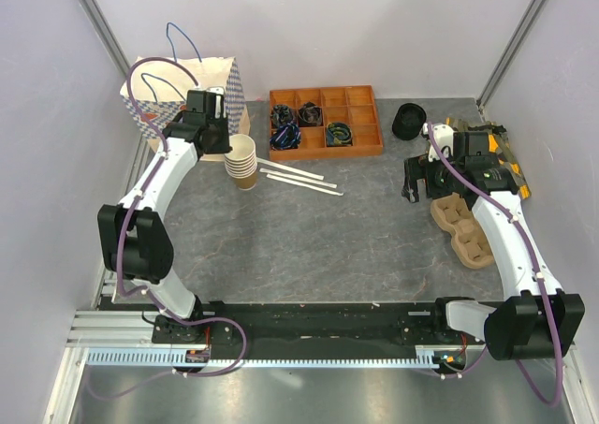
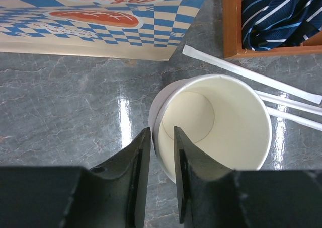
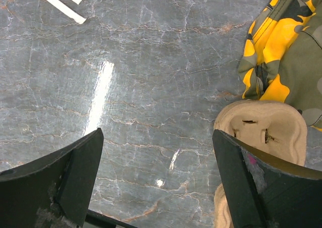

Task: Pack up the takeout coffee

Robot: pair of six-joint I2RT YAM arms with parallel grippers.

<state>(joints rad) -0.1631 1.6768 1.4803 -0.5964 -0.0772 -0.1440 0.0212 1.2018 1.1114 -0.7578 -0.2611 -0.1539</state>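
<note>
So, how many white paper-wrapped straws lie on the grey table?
3 straws lie side by side, right of the stack of tan paper cups, in front of the orange wooden tray: one nearest the tray, one in the middle, one nearest the arms. None looks hidden.

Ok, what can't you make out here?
Bag inside: top view, its own wall hides it.
Left fingers on the top cup: left wrist, straddling its wall, contact unclear.
Black lids: top view, too small to count.
Cup carrier: right wrist, cut off by right finger and edge.
</note>
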